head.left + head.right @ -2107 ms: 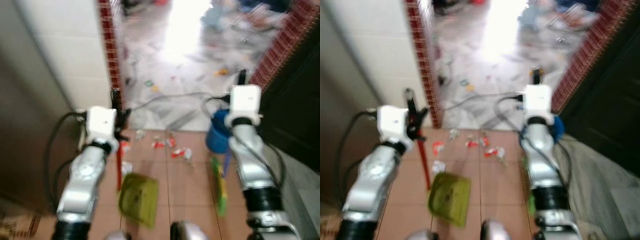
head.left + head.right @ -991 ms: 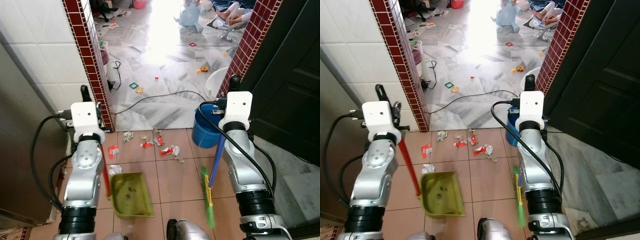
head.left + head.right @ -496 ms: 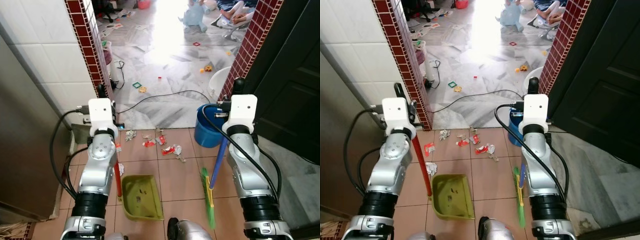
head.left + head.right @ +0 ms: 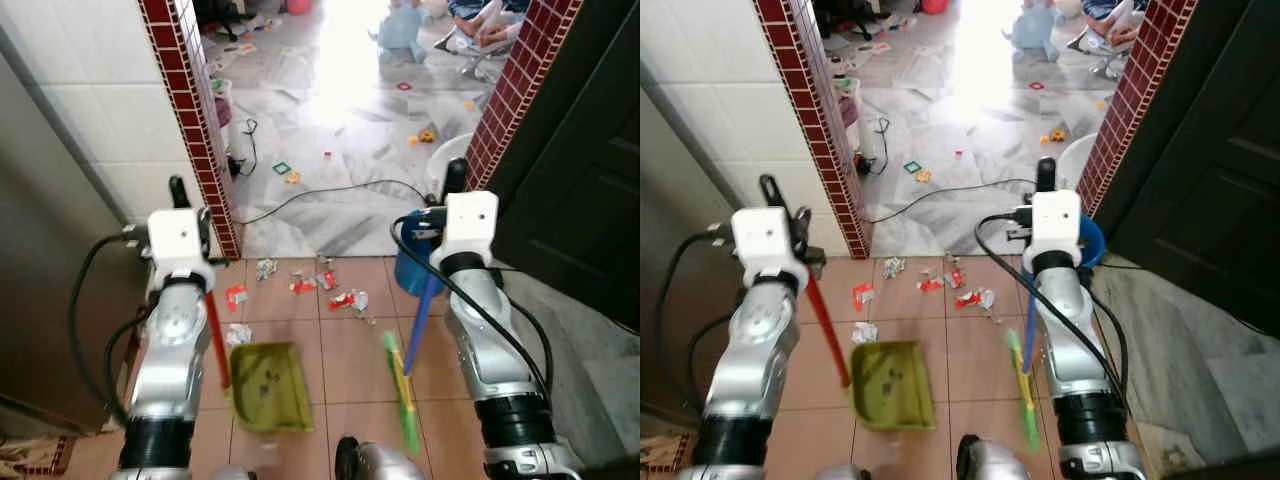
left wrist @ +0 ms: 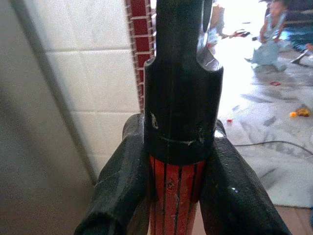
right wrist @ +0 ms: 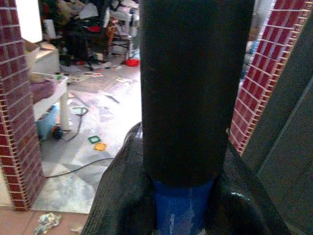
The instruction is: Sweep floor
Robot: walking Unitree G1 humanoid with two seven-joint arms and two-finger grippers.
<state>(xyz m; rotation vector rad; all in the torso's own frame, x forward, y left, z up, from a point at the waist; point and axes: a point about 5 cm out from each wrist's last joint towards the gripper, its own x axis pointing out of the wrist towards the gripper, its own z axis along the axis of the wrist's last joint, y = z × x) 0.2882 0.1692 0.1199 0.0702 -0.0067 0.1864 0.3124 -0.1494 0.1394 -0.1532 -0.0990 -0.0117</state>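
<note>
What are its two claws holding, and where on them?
The left claw clamps the green dustpan's red handle near its black top; the right claw grips the green broom's blue handle likewise.

Green dustpan [image 4: 890, 385] and broom [image 4: 1023, 395] on tiles — litter [image 4: 940, 285] just beyond.

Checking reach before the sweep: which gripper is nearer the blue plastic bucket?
Right. The right gripper, shut on the blue broom handle, sits higher than the blue plastic bucket and just short of it. The left gripper, holding the red dustpan handle, is across the tiled floor by the brick pillar.
</note>
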